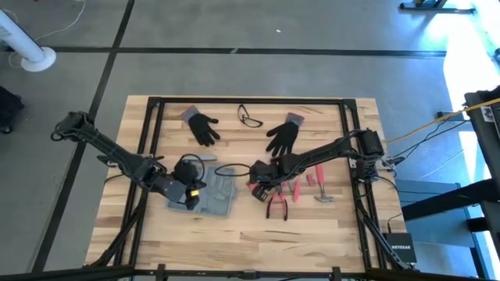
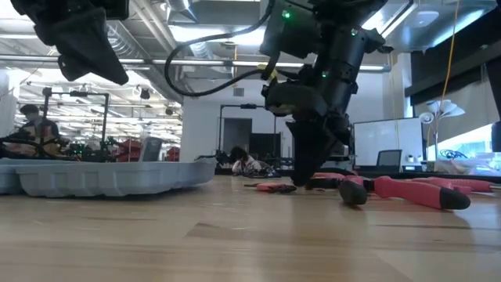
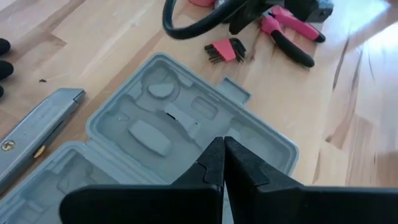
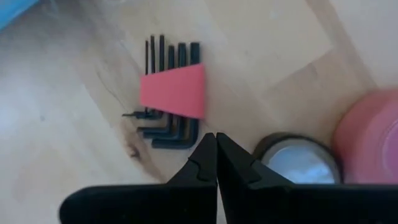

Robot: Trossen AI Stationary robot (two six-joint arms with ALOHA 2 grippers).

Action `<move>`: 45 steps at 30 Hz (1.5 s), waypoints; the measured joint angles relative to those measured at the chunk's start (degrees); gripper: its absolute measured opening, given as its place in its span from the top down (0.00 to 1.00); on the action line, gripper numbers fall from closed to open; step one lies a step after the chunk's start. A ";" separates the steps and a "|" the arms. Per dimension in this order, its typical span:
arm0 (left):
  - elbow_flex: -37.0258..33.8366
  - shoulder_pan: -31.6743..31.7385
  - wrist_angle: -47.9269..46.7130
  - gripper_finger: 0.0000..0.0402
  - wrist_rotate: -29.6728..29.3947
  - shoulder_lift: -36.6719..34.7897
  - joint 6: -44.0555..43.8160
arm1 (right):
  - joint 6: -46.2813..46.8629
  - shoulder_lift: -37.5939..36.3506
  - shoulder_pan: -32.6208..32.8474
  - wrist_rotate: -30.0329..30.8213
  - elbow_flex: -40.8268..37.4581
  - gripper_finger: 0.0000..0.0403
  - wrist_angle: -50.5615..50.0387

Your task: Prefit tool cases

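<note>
Overhead coverage placed the tool case [image 1: 205, 195] open and flat on the wooden table [image 1: 328, 234], left of centre, its long axis running roughly across the table. The left gripper [image 1: 190, 190] hovered over the case's left half, while the right gripper [image 1: 260, 187] sat just beyond the case's right edge among the loose tools, with pink-handled pliers [image 1: 277, 205] close beside it. Two black gloves [image 1: 205, 126] lay well apart at the far side.

Table-level footage showed the case as a low blue-grey tray [image 2: 102, 176] at the left, and the right arm's gripper [image 2: 301, 176] reaching down almost to the wood, a short way to the case's right.

Left wrist footage looked down into the case's moulded recesses [image 3: 158, 127], directly ahead of the left gripper [image 3: 222, 163], whose fingers were pressed together on nothing. A grey utility knife [image 3: 34, 134] lay beside the case.

Right wrist footage showed the right gripper [image 4: 216, 160] likewise closed and empty, pointed at a red-holdered hex key set [image 4: 169, 93] just ahead. My judgement: the right arm was nearer the tools, so the next pick would carry leftward to the case.
</note>
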 joint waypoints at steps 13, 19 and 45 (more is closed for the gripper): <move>-1.01 -1.39 -0.47 1.00 0.00 0.02 -0.86 | 8.12 -0.30 4.07 3.13 0.08 1.00 0.31; -1.01 -1.49 -0.50 1.00 0.02 0.02 0.91 | 6.55 -0.52 0.88 3.43 1.38 1.00 -1.00; -1.14 -3.44 -1.19 1.00 0.00 0.02 0.82 | 19.83 2.73 5.85 0.01 1.33 1.00 5.56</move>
